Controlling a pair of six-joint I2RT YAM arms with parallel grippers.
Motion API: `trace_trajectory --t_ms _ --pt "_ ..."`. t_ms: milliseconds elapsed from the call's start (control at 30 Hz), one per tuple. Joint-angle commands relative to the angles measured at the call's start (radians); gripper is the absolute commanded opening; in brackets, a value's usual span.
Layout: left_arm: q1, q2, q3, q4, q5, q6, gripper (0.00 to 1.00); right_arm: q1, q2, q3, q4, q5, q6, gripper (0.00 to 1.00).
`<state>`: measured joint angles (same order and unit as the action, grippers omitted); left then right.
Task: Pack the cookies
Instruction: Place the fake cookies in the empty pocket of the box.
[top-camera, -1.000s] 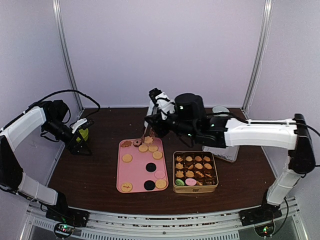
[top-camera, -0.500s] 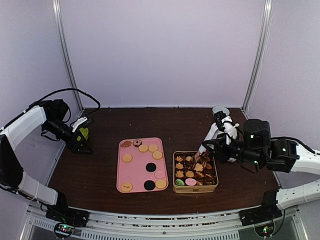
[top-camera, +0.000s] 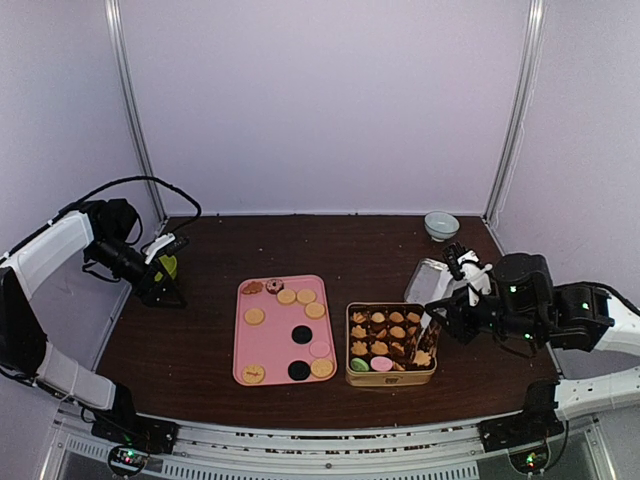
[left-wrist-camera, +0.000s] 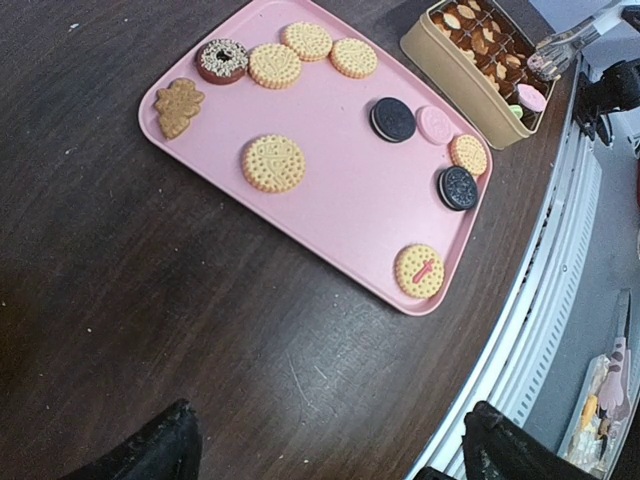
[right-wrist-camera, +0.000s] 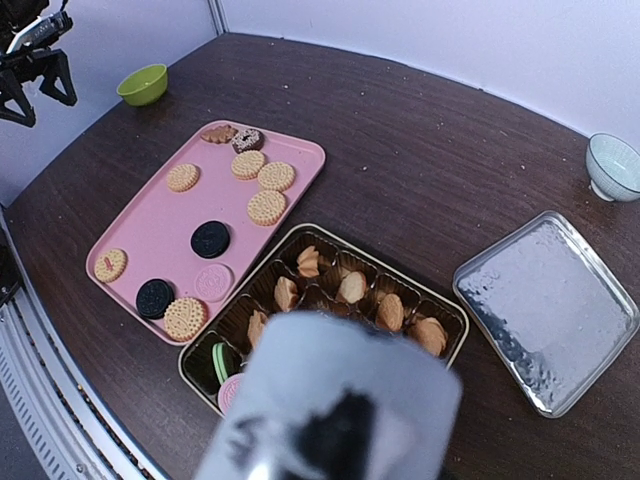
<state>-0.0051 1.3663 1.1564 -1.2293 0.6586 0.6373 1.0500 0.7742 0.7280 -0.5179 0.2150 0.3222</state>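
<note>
The right gripper (top-camera: 447, 308), at the right of the overhead view, is clamped on the metal tongs (left-wrist-camera: 570, 38). Their tips hang over the right end of the gold tin (top-camera: 390, 380); whether they carry anything is unclear. The left gripper (left-wrist-camera: 330, 448) is spread wide and holds nothing. 11 of the cookies (left-wrist-camera: 273, 163) lie on the pink tray (top-camera: 272, 345) at centre, the rest in the tin. The tin looks nearly full, so a released cookie could land on another or the tips could snag the liner.

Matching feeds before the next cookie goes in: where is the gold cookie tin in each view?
Top external: cookie tin lower centre-right, just right of the tray.
Left wrist: top right corner, running off the top edge.
Right wrist: lower centre, near part hidden.
Shared landmark: the pink tray beside it.
</note>
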Motion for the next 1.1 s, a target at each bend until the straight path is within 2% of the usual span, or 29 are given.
trace_trajectory --t_ms 0,667,1067 --pt "0.009 0.007 0.026 0.004 0.025 -0.001 0.94 0.009 -0.024 0.003 -0.021 0.033 0.01 0.3" --pt "0.01 0.013 0.042 -0.017 0.044 0.011 0.94 0.008 -0.038 0.016 -0.003 0.031 -0.019 0.42" --pt "0.009 0.012 0.043 -0.018 0.047 0.015 0.94 0.008 -0.042 0.064 -0.036 0.049 -0.049 0.37"
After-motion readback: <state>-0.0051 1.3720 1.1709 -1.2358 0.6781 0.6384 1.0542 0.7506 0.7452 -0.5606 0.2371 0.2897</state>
